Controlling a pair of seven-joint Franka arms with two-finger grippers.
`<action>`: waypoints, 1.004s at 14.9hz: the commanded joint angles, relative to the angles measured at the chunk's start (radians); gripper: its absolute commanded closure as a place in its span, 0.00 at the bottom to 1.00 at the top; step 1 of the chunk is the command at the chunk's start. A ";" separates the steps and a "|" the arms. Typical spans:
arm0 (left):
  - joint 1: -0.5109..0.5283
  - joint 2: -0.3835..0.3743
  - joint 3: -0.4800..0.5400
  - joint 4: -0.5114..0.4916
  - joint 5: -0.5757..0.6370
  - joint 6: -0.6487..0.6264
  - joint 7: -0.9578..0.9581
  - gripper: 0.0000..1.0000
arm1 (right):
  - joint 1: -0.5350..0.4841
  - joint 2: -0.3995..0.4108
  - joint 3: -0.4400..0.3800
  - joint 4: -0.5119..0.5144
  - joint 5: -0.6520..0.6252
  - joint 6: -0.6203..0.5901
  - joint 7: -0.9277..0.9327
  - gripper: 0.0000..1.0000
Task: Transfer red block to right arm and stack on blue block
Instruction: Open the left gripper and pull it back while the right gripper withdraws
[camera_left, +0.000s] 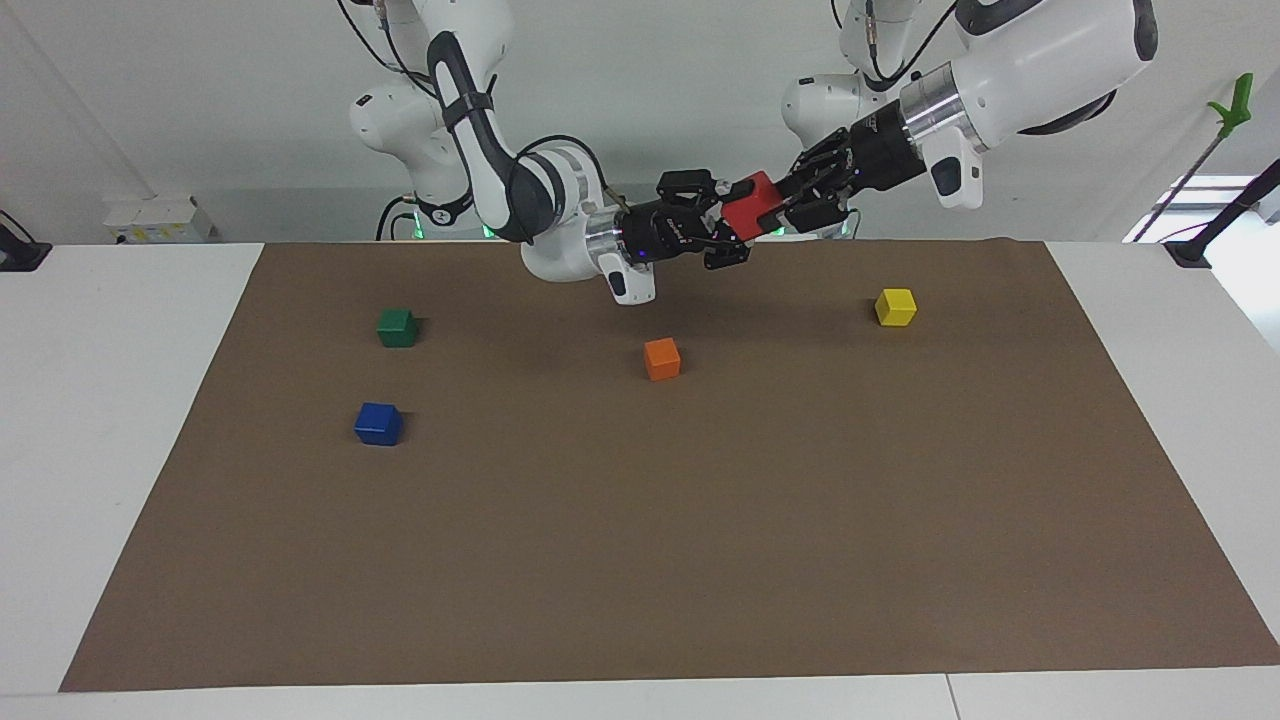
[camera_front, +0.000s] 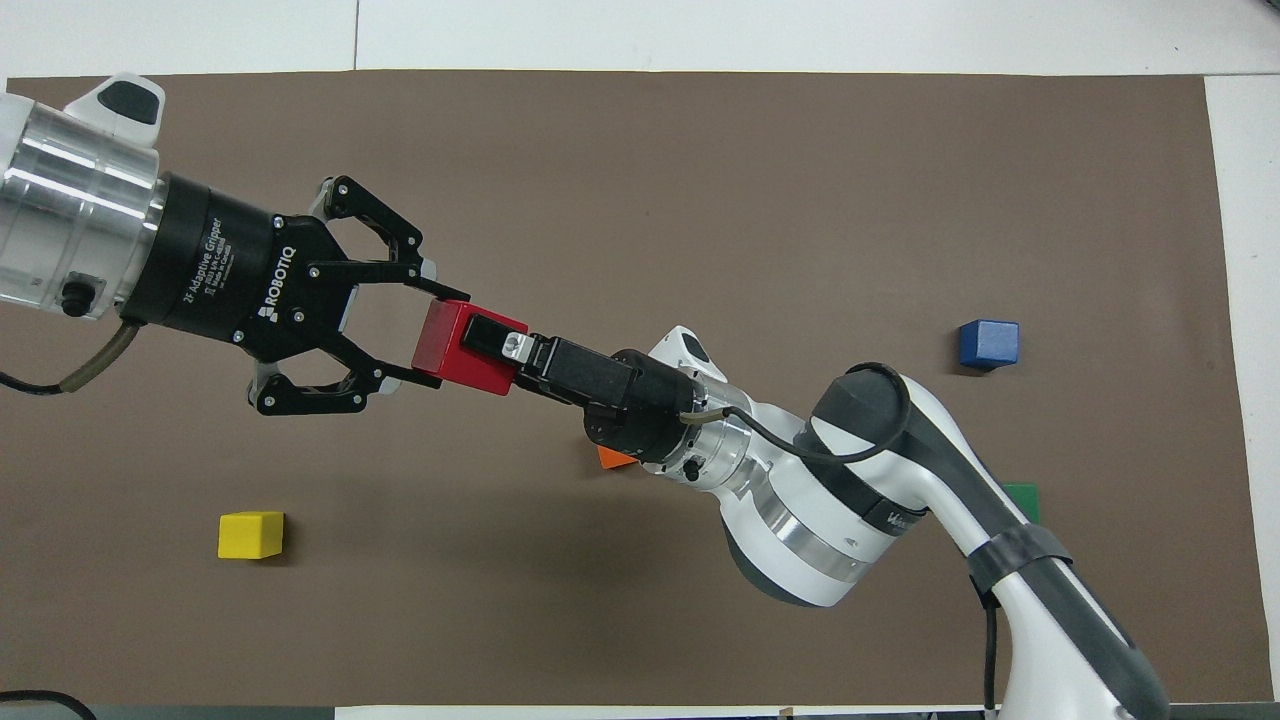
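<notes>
Midair, upper centre of the facing view: red block (camera_left: 752, 205) pinched between fingers (camera_front: 440, 291) of the left gripper (camera_left: 790, 205) and, at its other end, clamped by the right gripper (camera_left: 733, 238). Both sets closed on the one cube, above the orange cube (camera_left: 662, 359). Blue block (camera_left: 378, 423) on the brown mat (camera_left: 640, 560), lower left, beside the green cube (camera_left: 397, 327). Yellow cube (camera_left: 895, 307) at right. White worktop (camera_left: 110, 420) around the mat; pale wall at top.
</notes>
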 joint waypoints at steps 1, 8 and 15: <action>-0.029 -0.011 0.005 -0.005 0.036 0.017 -0.001 0.74 | 0.010 -0.010 0.022 0.017 0.203 0.068 -0.014 1.00; -0.037 -0.013 0.005 -0.005 0.048 0.016 -0.009 0.00 | -0.001 -0.018 0.021 0.017 0.186 0.073 0.000 1.00; -0.034 -0.014 0.006 -0.006 0.050 0.013 -0.007 0.00 | -0.100 -0.091 0.019 0.006 -0.080 0.247 0.103 1.00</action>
